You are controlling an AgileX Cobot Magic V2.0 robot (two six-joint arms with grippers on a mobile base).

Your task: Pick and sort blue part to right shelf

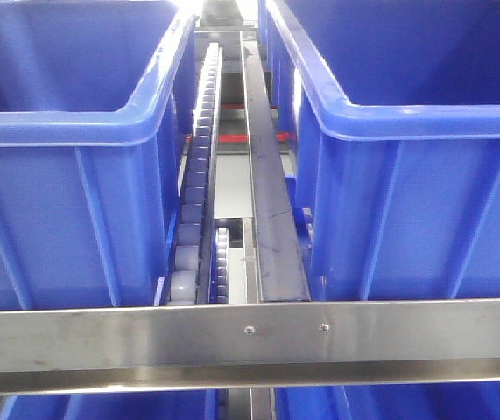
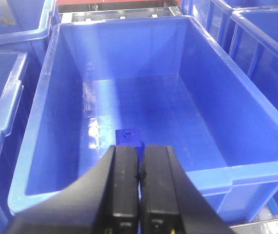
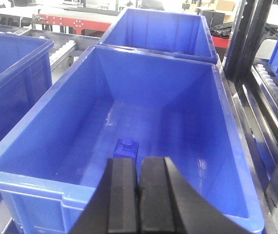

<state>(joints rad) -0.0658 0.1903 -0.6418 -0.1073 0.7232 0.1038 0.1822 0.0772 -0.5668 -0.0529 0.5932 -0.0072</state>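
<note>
In the left wrist view a small dark blue square part (image 2: 129,137) lies flat on the floor of a blue bin (image 2: 56,122). My left gripper (image 2: 139,150) hovers above the bin's near rim, just short of the part, jaws shut with nothing between them. In the right wrist view another blue part (image 3: 125,147), with a round stud on top, rests on the floor of a second blue bin (image 3: 192,122). My right gripper (image 3: 139,161) hangs over that bin's near edge, also shut and empty. Neither gripper shows in the front view.
The front view faces a shelf rack: a blue bin on the left (image 1: 57,219), a blue bin on the right (image 1: 425,219), roller rails (image 1: 199,157) between them and a steel crossbar (image 1: 250,337) in front. More blue bins stand around both wrist views.
</note>
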